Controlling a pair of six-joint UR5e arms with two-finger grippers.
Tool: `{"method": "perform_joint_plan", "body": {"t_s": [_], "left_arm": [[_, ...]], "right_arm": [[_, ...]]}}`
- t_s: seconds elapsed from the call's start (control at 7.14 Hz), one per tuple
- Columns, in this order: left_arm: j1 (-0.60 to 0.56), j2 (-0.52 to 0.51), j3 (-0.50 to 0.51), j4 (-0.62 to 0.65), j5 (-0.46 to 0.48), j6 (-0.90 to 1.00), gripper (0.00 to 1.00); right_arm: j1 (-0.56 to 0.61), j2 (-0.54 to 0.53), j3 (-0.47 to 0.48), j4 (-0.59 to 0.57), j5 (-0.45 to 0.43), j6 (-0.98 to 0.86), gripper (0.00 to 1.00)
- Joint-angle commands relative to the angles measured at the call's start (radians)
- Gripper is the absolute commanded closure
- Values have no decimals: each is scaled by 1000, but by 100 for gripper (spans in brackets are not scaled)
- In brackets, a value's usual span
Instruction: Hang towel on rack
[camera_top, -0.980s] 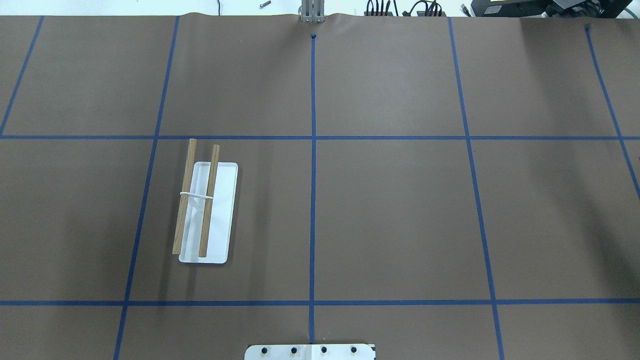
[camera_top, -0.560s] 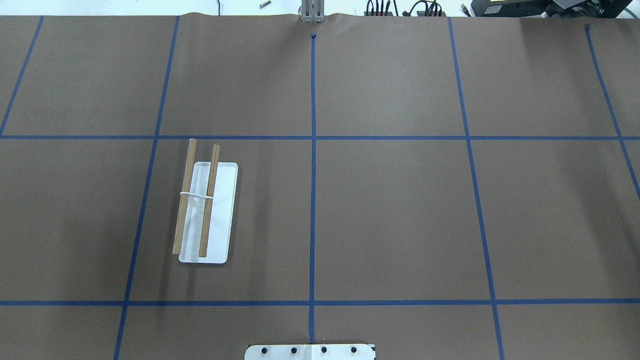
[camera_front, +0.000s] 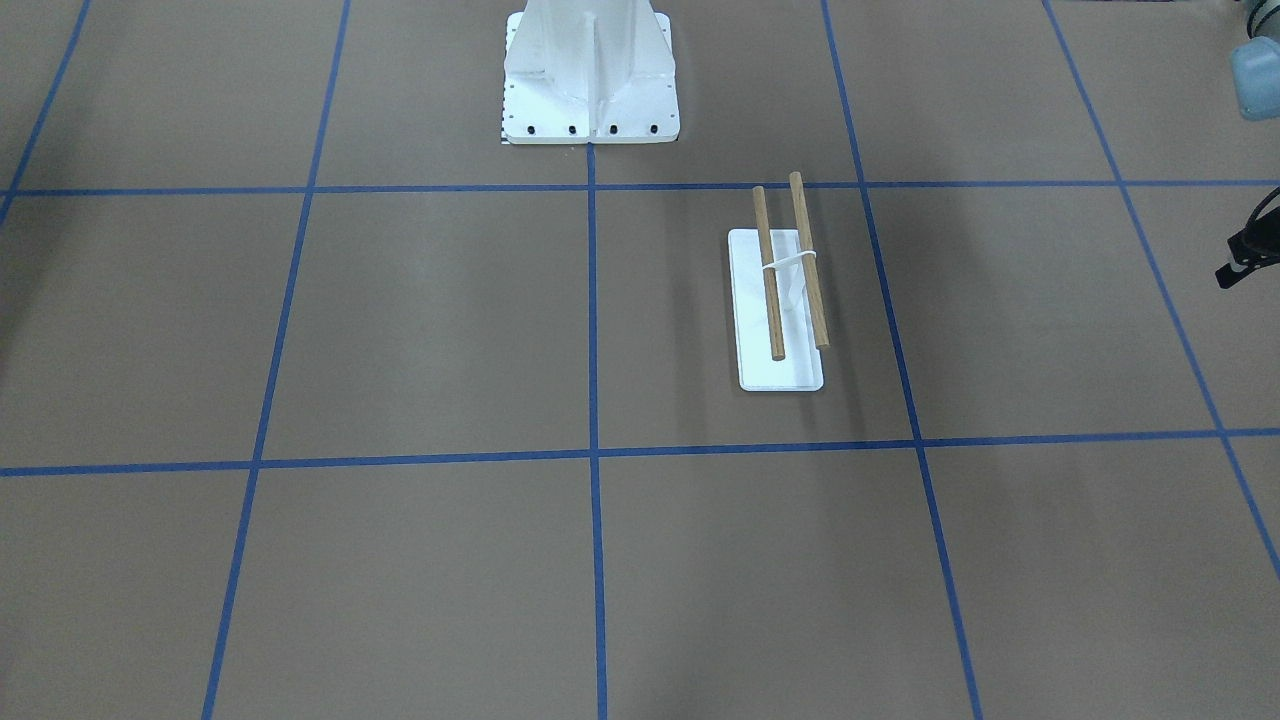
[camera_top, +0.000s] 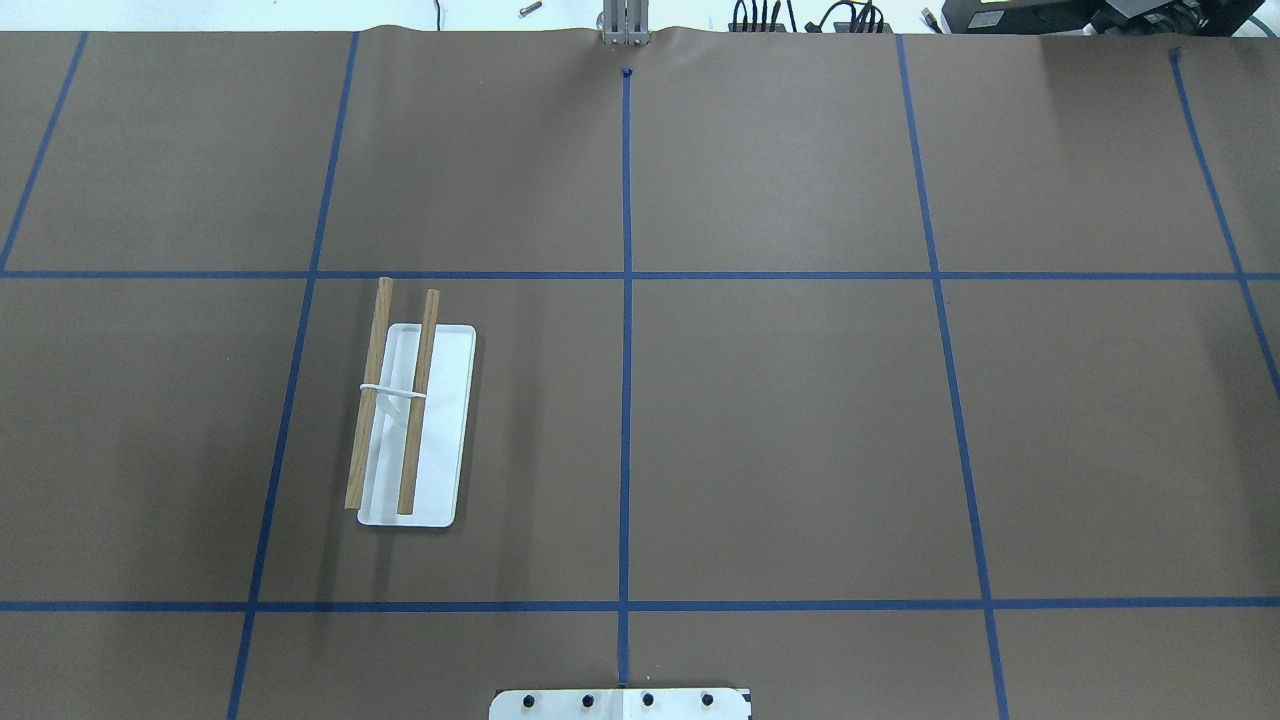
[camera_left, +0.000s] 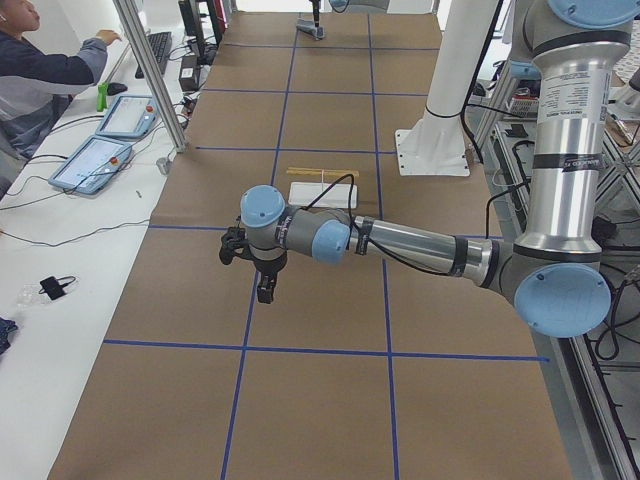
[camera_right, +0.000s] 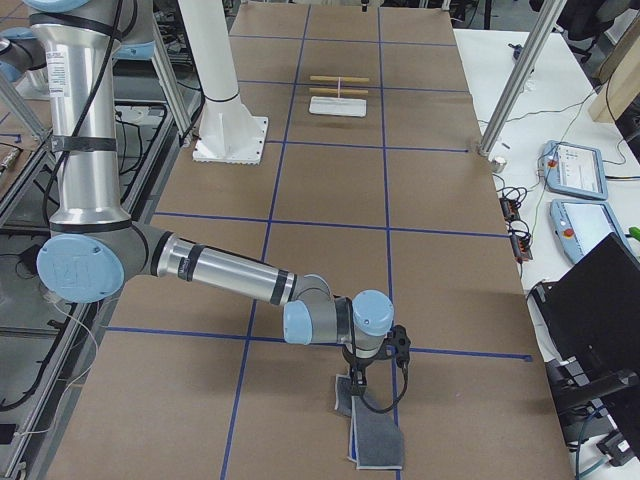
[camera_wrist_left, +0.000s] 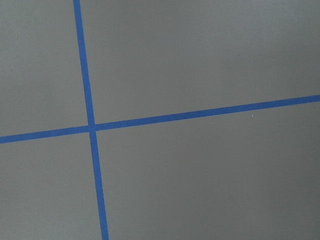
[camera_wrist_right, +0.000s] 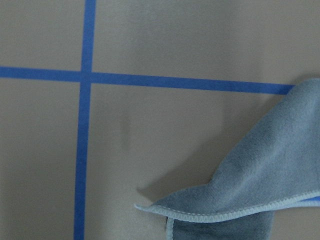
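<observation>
The rack (camera_top: 417, 400), a white base with two wooden dowels, stands left of the table's middle; it also shows in the front view (camera_front: 790, 290). The dark grey towel (camera_right: 375, 440) lies crumpled at the table's right end, outside the overhead view. In the right wrist view the towel (camera_wrist_right: 270, 175) fills the lower right, one edge folded over. My right gripper (camera_right: 356, 385) points down at the towel's near edge; I cannot tell if it is open or shut. My left gripper (camera_left: 264, 295) hangs over bare table at the left end; I cannot tell its state.
The large white bolted pedestal (camera_front: 590, 80) stands at the robot's side of the table. Blue tape lines grid the brown table cover. An operator (camera_left: 40, 60) sits at a side bench with tablets (camera_left: 95, 160). A metal post (camera_right: 515, 80) stands at the far edge.
</observation>
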Motion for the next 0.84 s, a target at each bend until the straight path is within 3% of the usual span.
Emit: {"method": "perform_joint_plan", "body": {"t_s": [0.0,0.28,0.7], "left_arm": [[0,0,-7,1,0,-1,2],[0,-1,-10,1,0,-1,2],[0,0,-10,-1,2,-1,2]], "right_arm": [[9,44,-111,45,34,200,1],[9,49,-169,56,8,212,4],[1,118,-253,86,5,331,16]]}}
